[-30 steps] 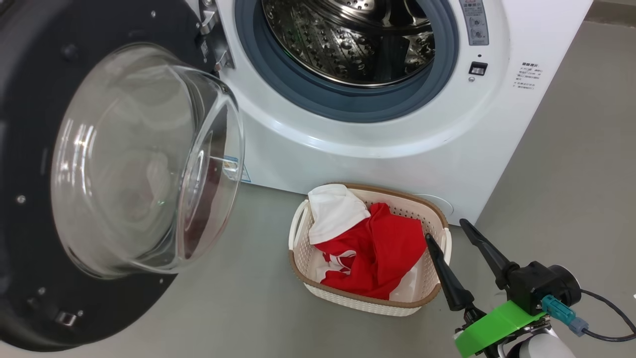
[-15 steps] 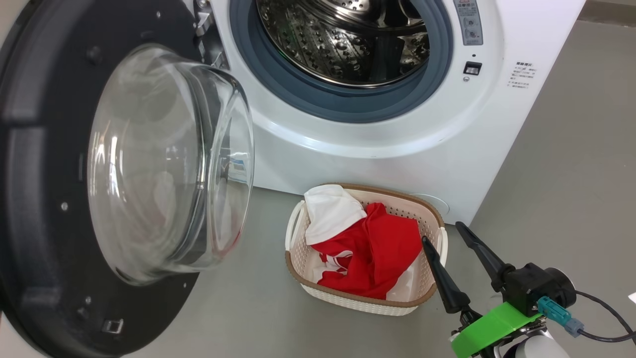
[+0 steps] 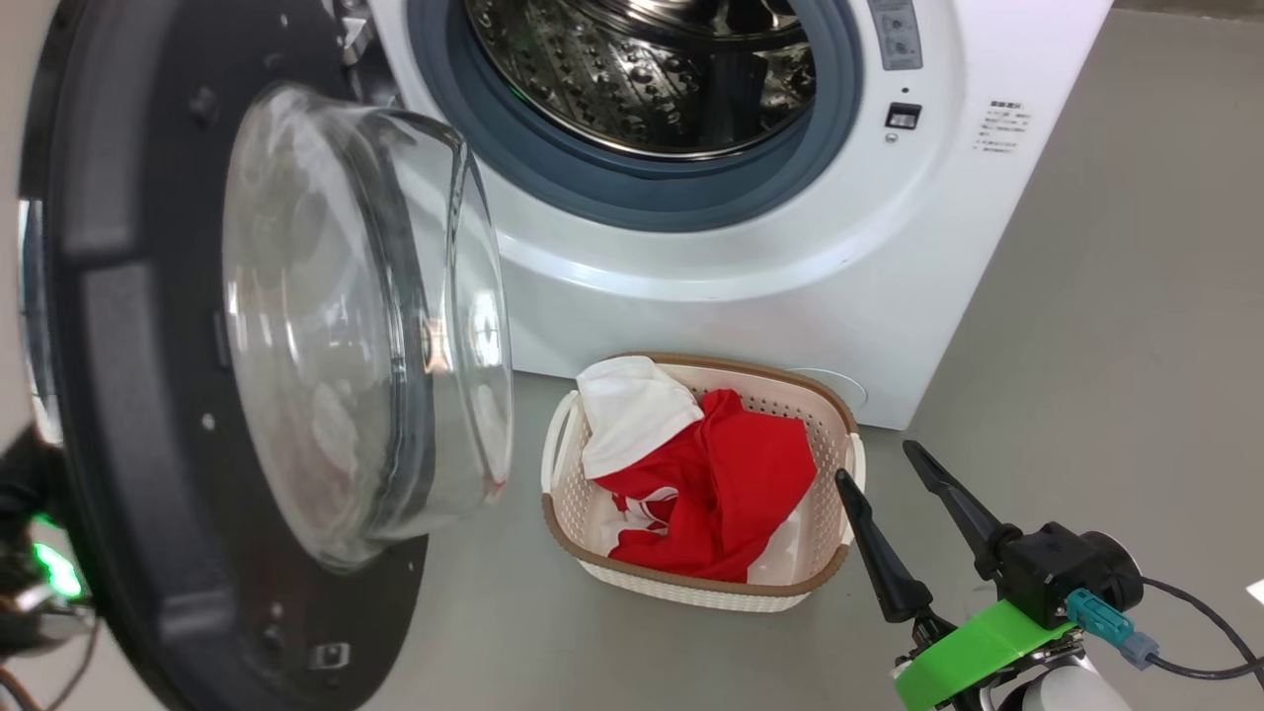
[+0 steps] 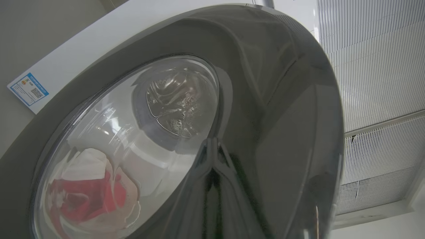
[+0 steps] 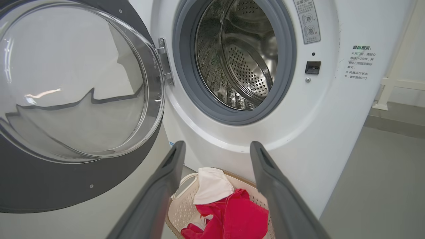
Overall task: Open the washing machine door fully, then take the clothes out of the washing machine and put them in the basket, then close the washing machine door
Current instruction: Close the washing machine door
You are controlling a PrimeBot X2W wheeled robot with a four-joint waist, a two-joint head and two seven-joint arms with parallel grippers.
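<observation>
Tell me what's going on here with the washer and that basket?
The robot is unloading a washing machine. The red and white clothes lie in the basket on the floor in front of it, and the drum looks empty. The washing machine door stands partly open, not shut yet. The left gripper, shut, sits behind the door at its glossy outer face, likely to push it closed. The right gripper hangs open and empty near the basket.

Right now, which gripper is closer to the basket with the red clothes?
The right. The right gripper is open, right by the basket's right end. The left gripper is shut, out behind the washing machine door, on the far side from the basket.
</observation>
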